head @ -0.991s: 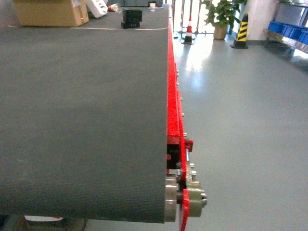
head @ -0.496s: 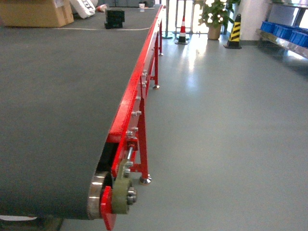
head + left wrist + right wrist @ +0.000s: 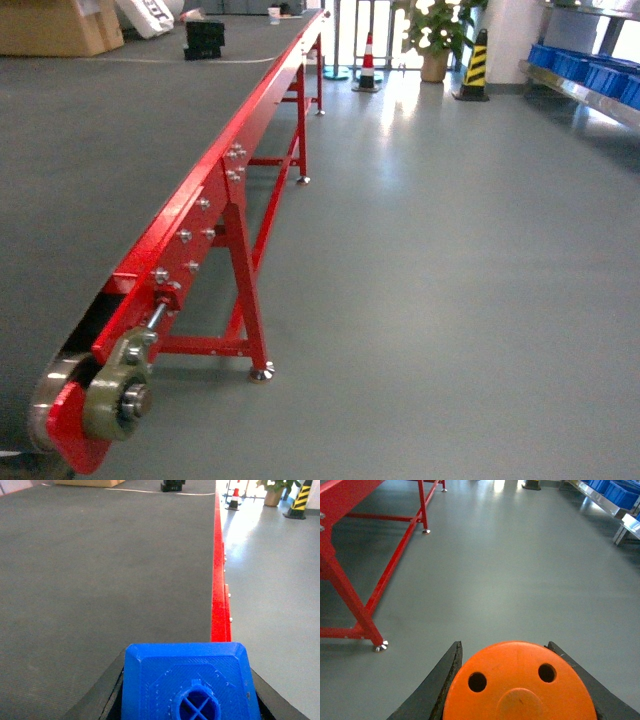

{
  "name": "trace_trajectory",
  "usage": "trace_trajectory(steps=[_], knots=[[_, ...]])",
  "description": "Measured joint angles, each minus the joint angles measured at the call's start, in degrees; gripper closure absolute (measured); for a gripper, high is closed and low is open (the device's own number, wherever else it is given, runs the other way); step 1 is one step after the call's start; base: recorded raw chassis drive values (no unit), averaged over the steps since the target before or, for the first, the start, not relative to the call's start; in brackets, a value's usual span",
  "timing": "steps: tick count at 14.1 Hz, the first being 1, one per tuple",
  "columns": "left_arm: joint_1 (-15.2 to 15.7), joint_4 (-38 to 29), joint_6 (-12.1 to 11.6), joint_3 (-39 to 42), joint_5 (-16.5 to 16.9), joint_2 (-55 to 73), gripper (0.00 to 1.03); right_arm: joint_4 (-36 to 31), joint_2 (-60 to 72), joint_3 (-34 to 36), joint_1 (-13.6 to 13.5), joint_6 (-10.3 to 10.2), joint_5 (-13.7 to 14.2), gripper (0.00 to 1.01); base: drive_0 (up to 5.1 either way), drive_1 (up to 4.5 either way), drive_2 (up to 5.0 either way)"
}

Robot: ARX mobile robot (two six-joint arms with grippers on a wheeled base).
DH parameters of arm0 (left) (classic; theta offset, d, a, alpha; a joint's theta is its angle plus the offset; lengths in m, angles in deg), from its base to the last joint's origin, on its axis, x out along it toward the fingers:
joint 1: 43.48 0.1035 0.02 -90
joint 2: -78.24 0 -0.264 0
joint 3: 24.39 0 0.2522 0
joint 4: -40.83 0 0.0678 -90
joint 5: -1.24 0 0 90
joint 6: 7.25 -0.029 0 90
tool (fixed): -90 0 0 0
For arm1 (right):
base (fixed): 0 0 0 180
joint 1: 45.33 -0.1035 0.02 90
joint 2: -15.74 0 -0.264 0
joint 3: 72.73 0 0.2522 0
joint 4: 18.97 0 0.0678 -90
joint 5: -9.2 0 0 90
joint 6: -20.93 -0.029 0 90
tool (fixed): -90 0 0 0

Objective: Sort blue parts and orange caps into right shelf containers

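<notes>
Blue part [image 3: 190,685] in left jaws, orange cap [image 3: 520,685] in right jaws.

Bright, even daylight; window glare on floor [image 3: 400,100]; far background slightly soft.

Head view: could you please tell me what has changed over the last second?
The camera has swung right: the conveyor belt slid to the left of the picture, baring its red frame and legs, and more floor shows. The cardboard box and blue crates also shifted left. Nothing on the belt itself moved.
</notes>
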Motion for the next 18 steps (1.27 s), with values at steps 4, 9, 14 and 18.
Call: trace_trajectory(steps=[4,9,14,18], knots=[[-0.02,0.09,0.0,0.0,0.11,0.0,0.58,0.17,0.02,0.0,0.0,0.0,0.02,0.58,5.1,-2.37,-2.4],[-0.11,-0.11,0.0,0.0,0.11,0.07,0.58,0.07,0.0,0.0,0.0,0.0,0.02,0.58,5.1,-2.31,-2.3],[-0.11,-0.2,0.0,0.0,0.11,-0.02,0.58,-0.22,-0.11,0.0,-0.02,0.02,-0.02,0.58,5.1,-2.36,-2.4],[-0.24,0.28,0.0,0.11,0.15,0.02,0.58,0.07,-0.2,0.0,0.61,0.04,0.11,0.58,0.1,2.26,-2.1]])
